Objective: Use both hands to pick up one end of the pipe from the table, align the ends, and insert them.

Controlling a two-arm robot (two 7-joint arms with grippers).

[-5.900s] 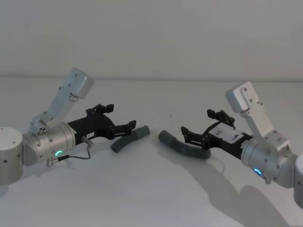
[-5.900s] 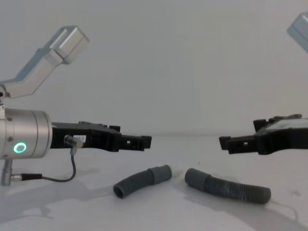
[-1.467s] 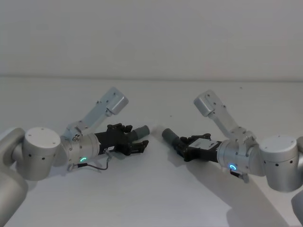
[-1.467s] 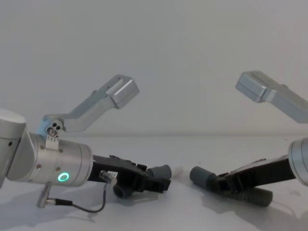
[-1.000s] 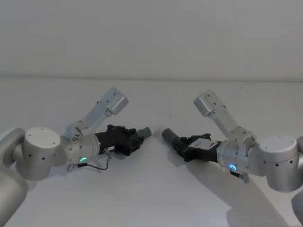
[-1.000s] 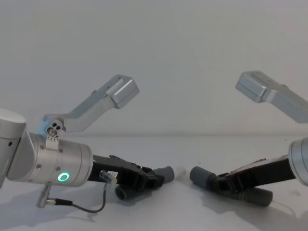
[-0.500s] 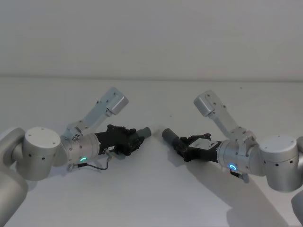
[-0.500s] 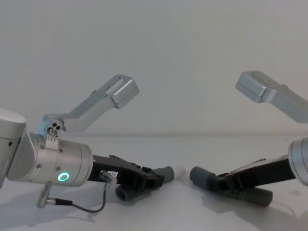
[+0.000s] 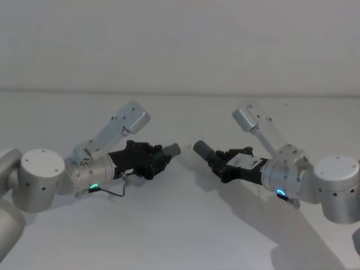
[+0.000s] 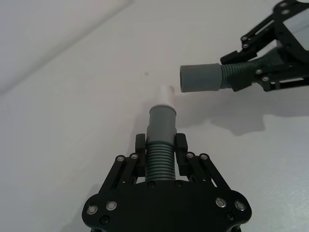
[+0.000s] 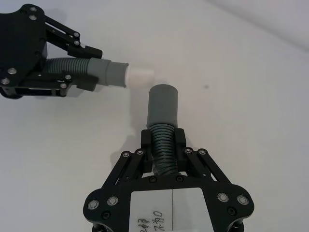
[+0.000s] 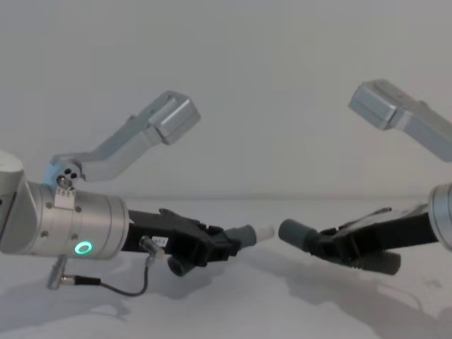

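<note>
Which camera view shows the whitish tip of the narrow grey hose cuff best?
The right wrist view: the whitish tip shows side-on at full length. The left wrist view foreshortens it; the chest view shows it small; the head view barely.

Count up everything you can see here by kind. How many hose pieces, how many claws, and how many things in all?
Hose pieces: 2, the short hose piece and the longer hose piece
Claws: 2, the left claw shut on the short piece and the right claw shut on the longer piece
Table: 1, the table
Total: 5
</note>
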